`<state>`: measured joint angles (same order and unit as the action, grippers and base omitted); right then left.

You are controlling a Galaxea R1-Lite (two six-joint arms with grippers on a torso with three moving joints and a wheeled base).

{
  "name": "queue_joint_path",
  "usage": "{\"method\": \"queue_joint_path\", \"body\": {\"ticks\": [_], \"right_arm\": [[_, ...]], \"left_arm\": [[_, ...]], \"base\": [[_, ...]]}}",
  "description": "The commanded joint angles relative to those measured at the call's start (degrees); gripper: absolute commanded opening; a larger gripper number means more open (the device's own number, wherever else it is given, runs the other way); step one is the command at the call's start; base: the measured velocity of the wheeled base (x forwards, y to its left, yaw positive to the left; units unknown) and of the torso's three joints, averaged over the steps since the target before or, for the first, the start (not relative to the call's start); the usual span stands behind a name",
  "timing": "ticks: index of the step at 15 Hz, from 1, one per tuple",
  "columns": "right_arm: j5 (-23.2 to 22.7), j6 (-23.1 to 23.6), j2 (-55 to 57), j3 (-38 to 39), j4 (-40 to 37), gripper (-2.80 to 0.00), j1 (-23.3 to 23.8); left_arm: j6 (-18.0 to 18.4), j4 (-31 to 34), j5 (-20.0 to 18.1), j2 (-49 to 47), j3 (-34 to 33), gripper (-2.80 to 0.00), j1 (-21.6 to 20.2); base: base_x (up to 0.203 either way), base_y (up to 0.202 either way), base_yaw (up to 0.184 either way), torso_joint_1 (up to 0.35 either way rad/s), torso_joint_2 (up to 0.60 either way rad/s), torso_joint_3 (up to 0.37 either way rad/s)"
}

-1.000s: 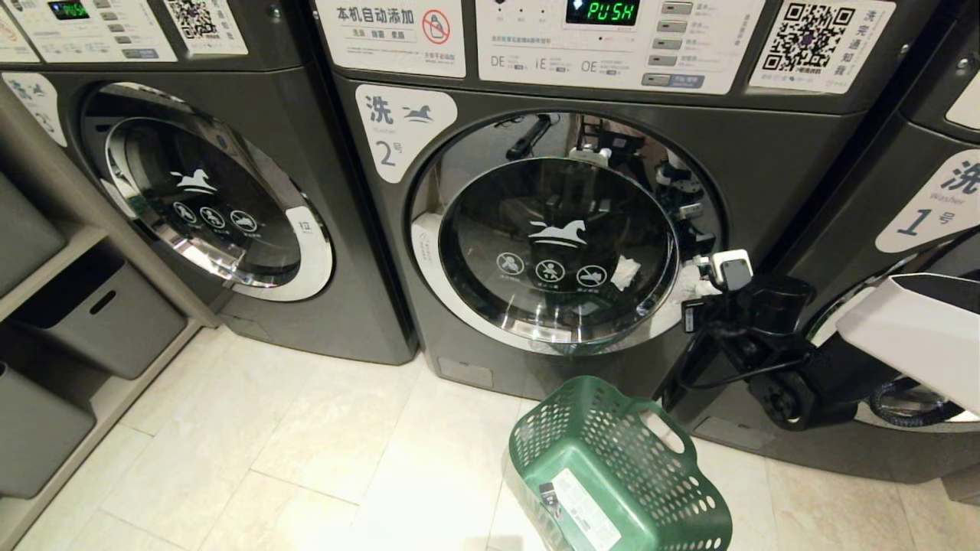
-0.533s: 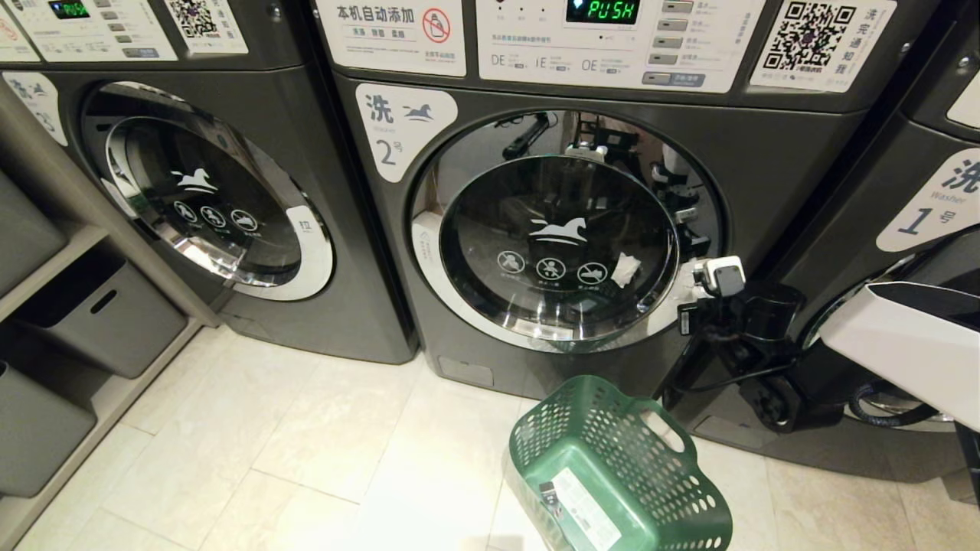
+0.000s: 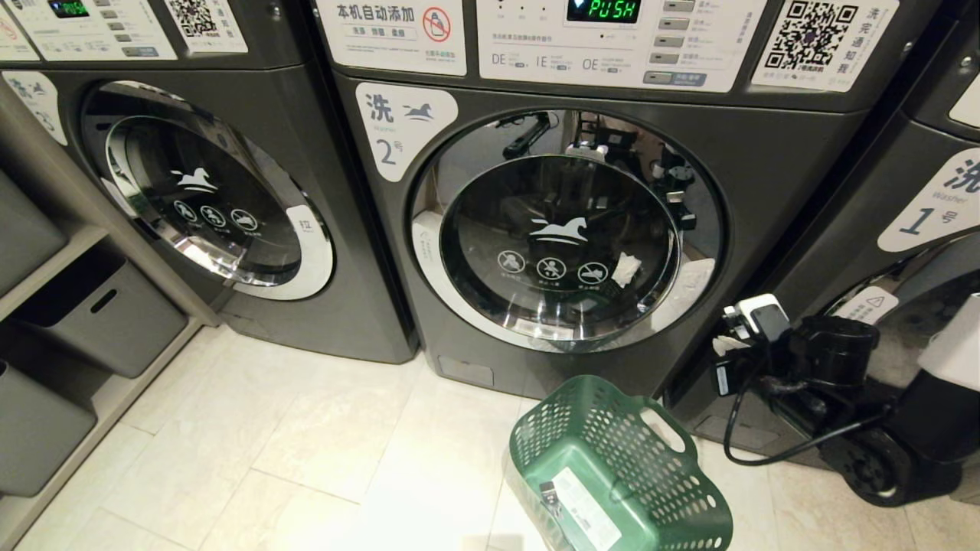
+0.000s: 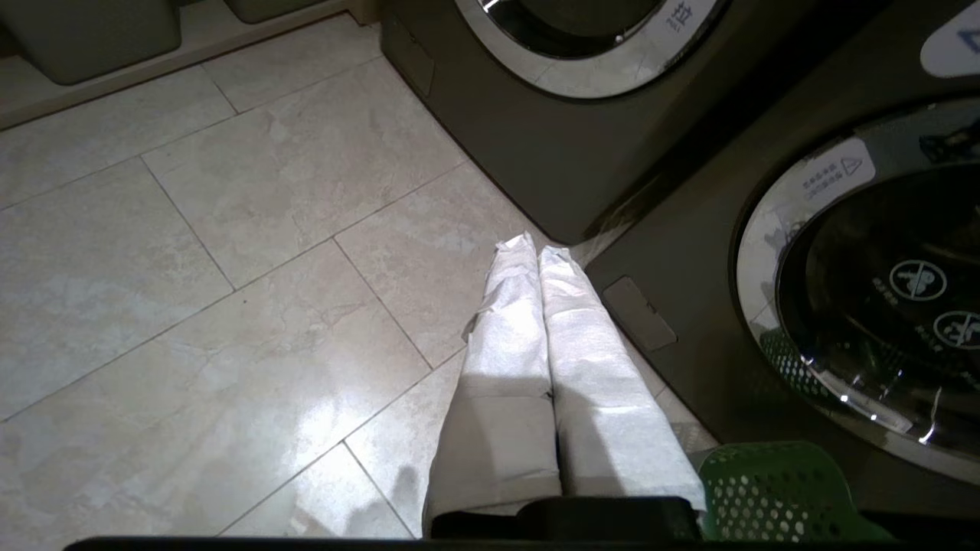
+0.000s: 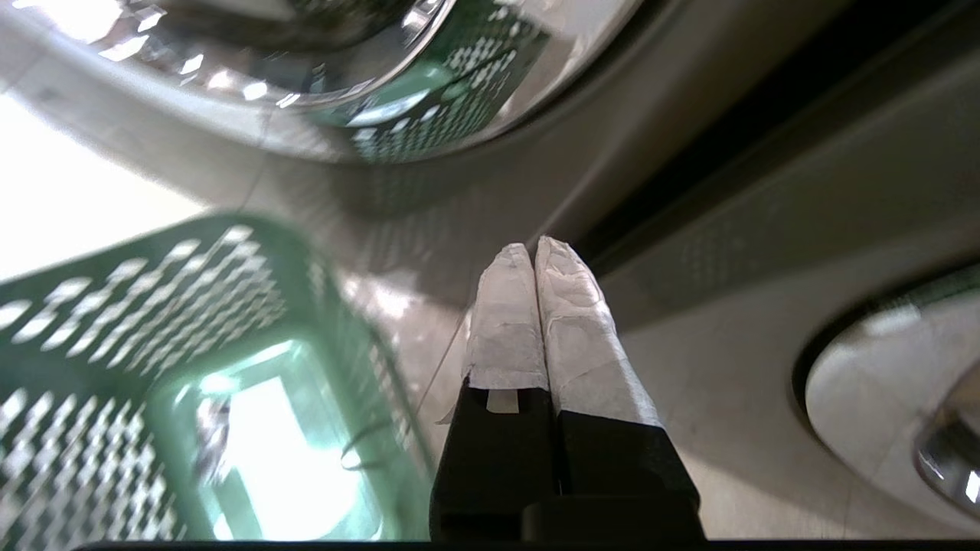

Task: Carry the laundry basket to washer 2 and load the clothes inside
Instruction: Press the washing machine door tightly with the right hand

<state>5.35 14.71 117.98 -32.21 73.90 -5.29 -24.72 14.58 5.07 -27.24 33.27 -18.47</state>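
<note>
Washer 2 stands straight ahead, and its round glass door looks closed. The green laundry basket stands upright on the floor in front of it, its open top towards me. My right gripper hangs shut and empty in front of the washer's lower right corner, just right of the basket. My left gripper is shut and empty over the floor tiles, near the gap between the two washers, with the basket rim beside it. The clothes are out of view.
An identical washer stands to the left and washer 1 to the right. Grey storage bins sit on low shelves at the far left. Pale floor tiles spread in front of the machines.
My right arm has drawn back from the right rim of washer 2's door, to the right and towards me. The basket and door have not moved.
</note>
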Motion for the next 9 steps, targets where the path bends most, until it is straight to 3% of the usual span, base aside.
{"method": "queue_joint_path", "body": {"ticks": [1, 4, 9], "right_arm": [[-1.1, 0.1, -9.8, 7.6, 0.5, -2.80, 0.1], [-1.7, 0.1, -15.6, 11.1, 0.5, -2.80, 0.2], [-1.8, 0.2, -21.5, 13.0, 0.3, -2.80, 1.3]], "left_arm": [[2.0, 0.0, -1.6, 1.6, -3.1, -2.80, 0.1], [13.8, 0.4, -4.2, 6.1, -12.1, -2.80, 0.1], [25.8, 0.3, -6.5, 11.1, -27.1, -2.80, 1.1]], "base": [[0.000, 0.000, 0.000, 0.000, 0.00, 0.000], [0.000, 0.000, 0.000, 0.000, 0.00, 0.000], [0.000, 0.000, 0.000, 0.000, 0.00, 0.000]]}}
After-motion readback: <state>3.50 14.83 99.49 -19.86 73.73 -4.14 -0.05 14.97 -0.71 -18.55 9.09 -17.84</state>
